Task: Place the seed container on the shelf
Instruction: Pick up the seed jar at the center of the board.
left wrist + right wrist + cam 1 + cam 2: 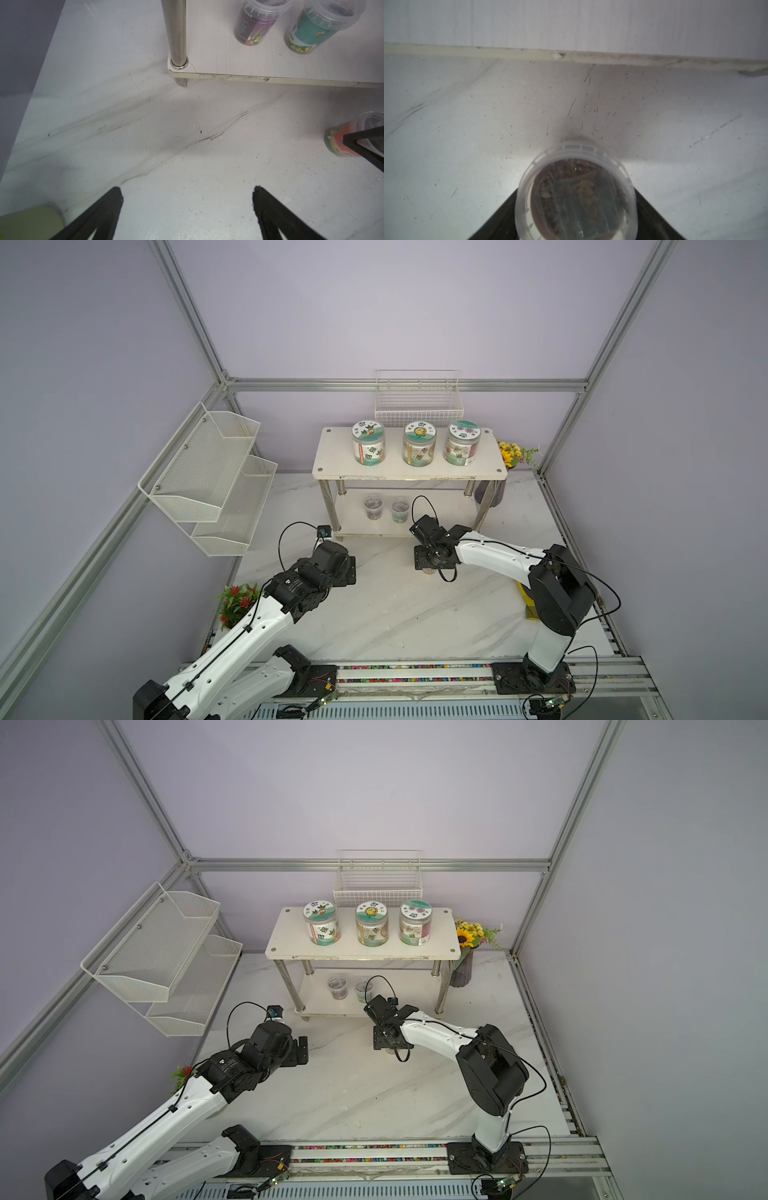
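While the grasp is being set, in both top views the small clear lidded plastic seed container [428, 571] stands on the white marble table [395, 614], just before the front edge of the lower board of the white two-tier metal-legged shelf [332, 466]. The right gripper [389, 1044] points down at a tilt over it. Left wrist: the left gripper [188, 199] is idle, fingers wide apart. Right wrist: black fingers [500, 220] flank the container; I cannot tell if they press. Next, I judge: clamp firmly, lift, clear the board's edge.
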{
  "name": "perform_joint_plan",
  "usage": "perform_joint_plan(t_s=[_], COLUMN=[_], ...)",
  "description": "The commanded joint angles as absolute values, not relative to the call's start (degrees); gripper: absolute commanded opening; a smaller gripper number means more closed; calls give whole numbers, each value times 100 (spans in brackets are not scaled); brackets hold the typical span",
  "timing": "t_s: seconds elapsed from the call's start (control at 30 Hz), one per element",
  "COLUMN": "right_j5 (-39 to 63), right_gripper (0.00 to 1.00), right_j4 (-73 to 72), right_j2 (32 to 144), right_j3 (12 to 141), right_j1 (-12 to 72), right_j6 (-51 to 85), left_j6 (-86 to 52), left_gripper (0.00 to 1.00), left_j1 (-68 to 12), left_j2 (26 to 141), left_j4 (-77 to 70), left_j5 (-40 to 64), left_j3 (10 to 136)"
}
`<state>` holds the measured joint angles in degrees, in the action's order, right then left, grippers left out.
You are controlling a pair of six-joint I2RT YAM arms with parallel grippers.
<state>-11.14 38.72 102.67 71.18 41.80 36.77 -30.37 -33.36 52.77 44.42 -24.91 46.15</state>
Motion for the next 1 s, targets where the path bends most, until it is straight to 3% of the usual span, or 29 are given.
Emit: perform_joint_plan(t_s=[0.0,0.97], right_j5=[-1257,-1471], right_gripper=[72,68], right_j4=[3929,3835], right_j2=[10139,9099], right_j3=[7216,6999], right_j1=[4161,4173], right_j6=[3621,3326], left_j6=[-2936,-3067], left_gripper=[99,99], left_j1=[-3293,-3288], left_j2=[5269,5128], left_j4=[4368,4491], left_j5=[-2479,-2436], left_j3=[4747,4799])
